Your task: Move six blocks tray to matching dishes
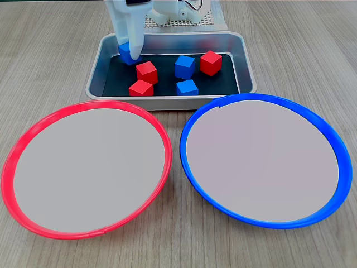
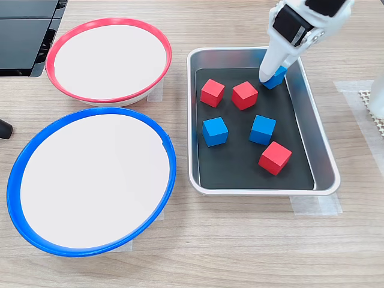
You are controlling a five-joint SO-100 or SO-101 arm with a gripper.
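The silver tray [image 1: 245,67] [image 2: 321,153] has a dark floor holding several small cubes. Three red blocks [image 1: 146,72] [image 1: 140,88] [image 1: 210,62] and two blue blocks [image 1: 184,66] [image 1: 187,87] lie loose on it. In the other fixed view they are the red ones [image 2: 212,92] [image 2: 244,95] [image 2: 275,158] and the blue ones [image 2: 215,131] [image 2: 263,129]. My white gripper [image 1: 131,54] [image 2: 271,75] reaches down into one tray corner and is shut on a third blue block [image 1: 125,53] [image 2: 279,77], low over the floor. One finger [image 1: 136,47] covers part of it. The red-rimmed dish [image 1: 22,139] [image 2: 57,42] and blue-rimmed dish [image 1: 329,139] [image 2: 18,162] hold nothing.
The two dishes sit side by side, close to one long side of the tray, on a wood-grain table. A white mesh pad [image 1: 184,22] lies between the tray and the arm's base. A dark device [image 2: 24,36] sits at a table corner beside the red-rimmed dish.
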